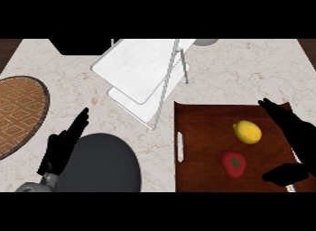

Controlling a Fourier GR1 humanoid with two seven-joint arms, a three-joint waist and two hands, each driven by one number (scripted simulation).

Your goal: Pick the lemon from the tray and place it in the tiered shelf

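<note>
A yellow lemon (pixel 247 131) lies on the dark brown tray (pixel 204 135) at the lower right. A red tomato (pixel 233 164) lies just below it on the same tray. My right hand (pixel 300 140) hovers over the tray's right side, fingers straight and pointing up-left, thumb spread below; it is open and sits a little right of the lemon without touching it. The white tiered shelf (pixel 147 72) stands tilted at the top centre, with two flat tiers. My left hand (pixel 64 144) rests open at the lower left.
A round woven mat (pixel 14 117) lies at the left edge. A dark grey round plate (pixel 100 164) sits beside my left hand. A black object (pixel 84 46) stands at the counter's back edge, left of the shelf.
</note>
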